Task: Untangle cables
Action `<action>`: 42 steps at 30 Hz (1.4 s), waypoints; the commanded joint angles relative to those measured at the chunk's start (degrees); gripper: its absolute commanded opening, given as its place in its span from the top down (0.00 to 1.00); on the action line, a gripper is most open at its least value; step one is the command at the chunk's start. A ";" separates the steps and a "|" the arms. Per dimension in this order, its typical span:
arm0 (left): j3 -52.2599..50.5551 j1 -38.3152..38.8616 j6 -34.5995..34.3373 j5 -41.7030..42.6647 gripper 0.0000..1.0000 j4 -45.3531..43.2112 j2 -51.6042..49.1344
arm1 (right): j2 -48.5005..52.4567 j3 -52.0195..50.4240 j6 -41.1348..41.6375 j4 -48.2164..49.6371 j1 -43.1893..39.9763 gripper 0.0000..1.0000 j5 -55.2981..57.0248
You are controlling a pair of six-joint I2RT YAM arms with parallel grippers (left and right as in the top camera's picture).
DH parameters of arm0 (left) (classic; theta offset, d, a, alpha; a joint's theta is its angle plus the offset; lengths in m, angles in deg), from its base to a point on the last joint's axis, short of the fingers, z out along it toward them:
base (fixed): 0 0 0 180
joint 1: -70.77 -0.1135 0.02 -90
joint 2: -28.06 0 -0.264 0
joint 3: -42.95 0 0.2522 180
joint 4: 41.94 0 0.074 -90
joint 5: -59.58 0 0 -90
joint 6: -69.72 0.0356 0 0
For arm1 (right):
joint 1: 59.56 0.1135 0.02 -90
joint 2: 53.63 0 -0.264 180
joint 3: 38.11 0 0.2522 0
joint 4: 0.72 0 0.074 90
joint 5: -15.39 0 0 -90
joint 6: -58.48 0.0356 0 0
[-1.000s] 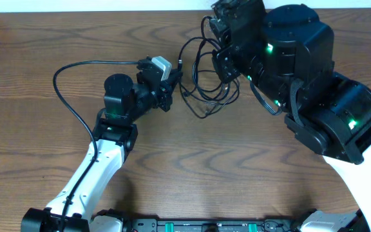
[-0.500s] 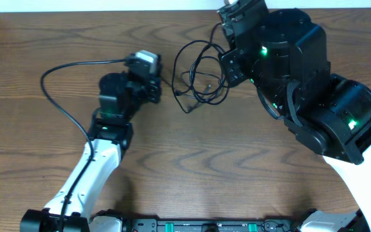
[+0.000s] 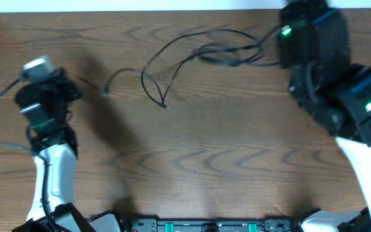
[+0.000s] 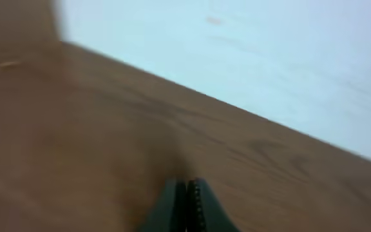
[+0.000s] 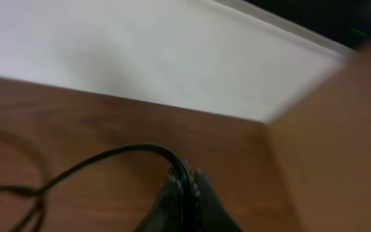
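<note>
1. At the far left of the table (image 3: 192, 161), I am watching the left arm (image 3: 51, 169) reaching up along the edge. Motion blur is smearing it in the overhead view.
2. The left gripper (image 4: 187, 187) is showing its fingers pressed flat together in the wrist view, over bare wood with a pale wall (image 4: 269, 58) behind. I cannot tell whether a thin strand is pinched there, as the picture is too soft.
3. Moving right, the cables (image 3: 192, 51) are swinging in the air, strung out over the far half of the table. A blurred loose end is hanging near the left arm. A narrow loop is dipping toward the middle. Beyond it, several strands are bunching and running off to the upper right.
4. One black cord (image 5: 102, 158) is arcing in from the left of the right wrist view and ending at the right gripper (image 5: 187, 180). Its fingers are clamped tight on the cord at their tips.
5. The right arm (image 3: 327, 64) is filling the upper right corner, green lights glowing (it is hiding its own fingers from overhead). In the wrist view a wooden panel (image 5: 340, 142) is rising just to the right of that gripper.
</note>
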 commanded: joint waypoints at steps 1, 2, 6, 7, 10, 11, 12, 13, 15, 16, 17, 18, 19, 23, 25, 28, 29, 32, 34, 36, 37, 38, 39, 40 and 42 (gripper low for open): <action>0.90 -6.34 -7.41 -0.74 0.93 -0.15 1.07 | -2.19 0.96 1.79 -0.59 -8.98 0.99 6.91; 0.90 -7.54 -8.59 -0.74 0.93 -0.15 1.07 | -2.47 0.96 1.99 -0.70 -10.32 0.99 6.91; 0.90 -10.01 -10.36 -0.74 0.93 -0.15 1.07 | -5.27 0.96 4.48 -1.11 -21.51 0.99 4.33; 0.90 -9.99 -10.36 -0.72 0.93 -0.17 1.07 | -5.99 0.96 4.48 -1.14 -23.80 0.99 1.53; 0.90 -9.27 -10.36 1.44 0.93 -0.22 1.07 | -7.54 0.96 4.46 -1.55 -28.06 0.99 -8.52; 0.90 -8.81 -10.36 2.56 0.93 -0.24 1.07 | -7.98 0.96 4.44 -1.79 -28.65 0.99 -12.22; 0.90 -8.09 -10.40 4.13 0.93 -0.26 1.07 | -8.26 0.96 4.44 -2.03 -28.70 0.99 -15.72; 0.90 -7.43 -10.38 5.25 0.93 -0.35 1.07 | -8.46 0.96 4.44 -2.12 -28.46 0.99 -18.40; 0.90 -5.29 -10.32 7.63 0.93 -0.57 1.07 | -8.48 0.96 4.46 -2.08 -27.36 0.98 -22.64; 0.90 -4.20 -10.32 8.52 0.93 -0.66 1.07 | -8.44 0.96 4.46 -2.03 -26.73 0.98 -23.98; 0.90 -2.80 -10.27 9.49 0.93 -0.66 1.07 | -8.35 0.94 4.46 -2.01 -25.79 0.99 -25.03; 0.90 -1.40 -10.27 10.49 0.93 -0.63 1.07 | -8.24 0.94 4.46 -2.01 -24.87 0.99 -25.57; 0.90 -0.07 -10.27 11.76 0.93 -0.68 1.07 | -8.13 0.94 4.46 -2.01 -23.71 0.99 -26.03; 0.90 6.14 -8.17 15.43 0.93 -0.59 1.07 | -7.65 0.94 4.46 -1.75 -17.64 0.98 -26.18; 0.90 9.64 -7.39 16.55 0.93 -0.42 1.05 | -7.41 0.94 4.44 -1.25 -14.56 0.99 -26.18; 0.90 15.13 -5.01 17.40 0.93 0.00 1.05 | -7.30 0.94 4.04 -0.04 -9.90 0.98 -26.25; 0.90 17.40 -3.56 17.38 0.93 0.24 1.05 | -7.26 0.94 4.04 0.44 -8.33 0.99 -26.32; 0.90 23.43 1.31 17.33 0.93 0.68 0.83 | -7.02 0.94 3.65 1.81 -3.63 0.98 -26.69; 0.90 26.58 3.61 17.31 0.93 1.20 0.66 | -6.88 0.94 2.93 2.45 -0.94 0.98 -27.04; 0.90 29.49 5.31 17.31 0.93 1.53 0.22 | -6.69 0.94 2.32 3.02 1.73 0.98 -27.02; 0.90 30.77 6.14 17.31 0.93 1.86 -0.04 | -6.62 0.94 1.64 3.21 2.80 0.99 -26.97; 0.90 31.69 6.80 17.22 0.93 2.14 -0.28 | -6.54 0.94 1.31 3.28 3.54 0.98 -26.67; 0.90 32.54 7.28 16.90 0.93 2.71 -0.42 | -6.47 0.94 1.22 3.26 4.09 0.98 -26.32; 0.90 33.75 8.63 15.78 0.93 4.24 -0.57 | -6.32 0.92 1.25 2.73 4.52 0.98 -25.77; 0.90 34.34 9.55 14.69 0.92 5.66 -0.66 | -6.16 0.87 1.27 1.20 4.50 0.95 -25.20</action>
